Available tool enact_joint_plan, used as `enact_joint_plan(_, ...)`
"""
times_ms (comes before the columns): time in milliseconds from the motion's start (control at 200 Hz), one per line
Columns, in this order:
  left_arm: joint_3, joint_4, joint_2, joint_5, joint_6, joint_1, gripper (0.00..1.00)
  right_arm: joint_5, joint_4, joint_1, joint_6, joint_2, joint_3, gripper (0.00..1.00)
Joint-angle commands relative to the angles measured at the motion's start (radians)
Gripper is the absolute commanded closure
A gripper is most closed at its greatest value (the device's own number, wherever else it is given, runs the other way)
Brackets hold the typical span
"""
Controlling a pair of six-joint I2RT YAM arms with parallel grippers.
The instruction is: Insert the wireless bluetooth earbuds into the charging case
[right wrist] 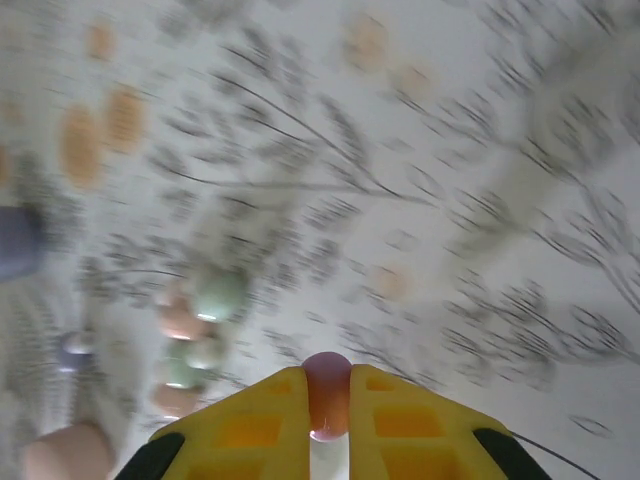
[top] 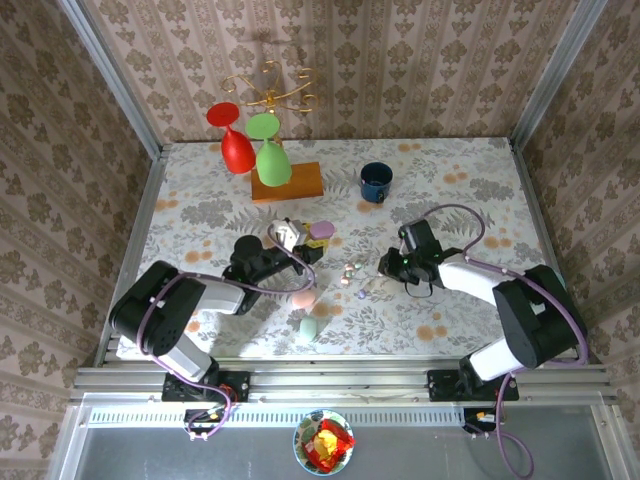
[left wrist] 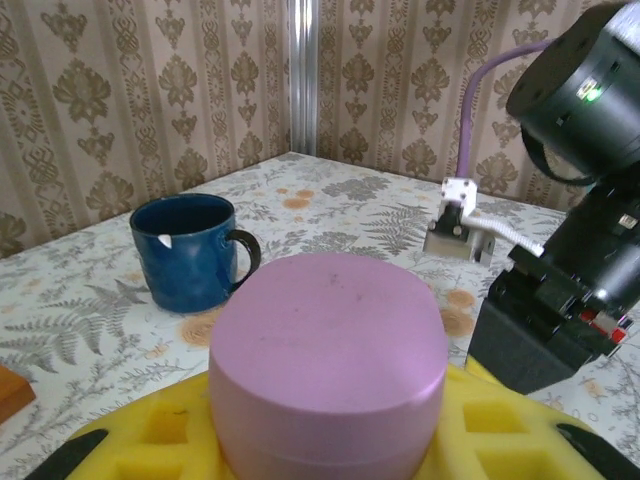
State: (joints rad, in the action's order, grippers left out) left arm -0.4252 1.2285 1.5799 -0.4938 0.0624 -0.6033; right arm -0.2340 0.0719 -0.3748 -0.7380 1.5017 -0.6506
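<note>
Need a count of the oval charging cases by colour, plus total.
purple case: 1
peach case: 1
mint green case: 1
Total: 3

The lilac oval plastic case [left wrist: 328, 360] looks smooth and matt, with faint specks on its lid. The dark blue ceramic mug [left wrist: 188, 250] is glossy and catches light along its rim. The small pink earbud [right wrist: 327, 392] has a shiny, polished surface. The flower-printed table covering [top: 460, 170] looks matt. The curly gold wire stand [top: 270, 90] gleams like metal, and the orange-brown block [top: 300, 182] looks wooden.
</note>
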Motion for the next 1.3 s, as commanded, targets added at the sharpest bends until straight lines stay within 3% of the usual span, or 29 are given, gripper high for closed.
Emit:
enact_joint_plan(0,0.017,0.045,-0.021,-0.005,0.04,-0.01,0.72,0.074,0.044,0.008,-0.007,0.02,0.012,0.81)
enact_joint_plan(115,0.014,0.047,-0.015,-0.002,0.04,-0.012,0.71,0.097,0.037,0.007,0.025,-0.009,0.011,0.67)
enact_joint_plan(245,0.009,0.048,-0.016,-0.026,0.047,-0.012,0.72,0.099,0.038,0.006,0.109,-0.101,0.003,0.43)
enact_joint_plan(320,0.014,0.047,-0.022,-0.043,0.043,-0.012,0.72,0.079,0.021,0.006,0.199,-0.163,-0.001,0.38)
enact_joint_plan(645,0.037,0.044,-0.069,-0.196,0.049,-0.012,0.71,-0.187,-0.113,-0.042,0.638,-0.341,-0.035,0.31)
enact_joint_plan(765,0.038,0.042,-0.077,-0.243,0.074,-0.012,0.71,-0.226,-0.14,-0.102,0.768,-0.342,-0.072,0.22)
enact_joint_plan(1075,0.035,0.043,-0.088,-0.282,0.094,-0.018,0.72,-0.211,-0.201,-0.183,0.799,-0.235,-0.166,0.21)
enact_joint_plan(1295,0.04,0.042,-0.086,-0.24,0.095,-0.018,0.71,-0.21,-0.198,-0.2,0.853,-0.213,-0.175,0.2)
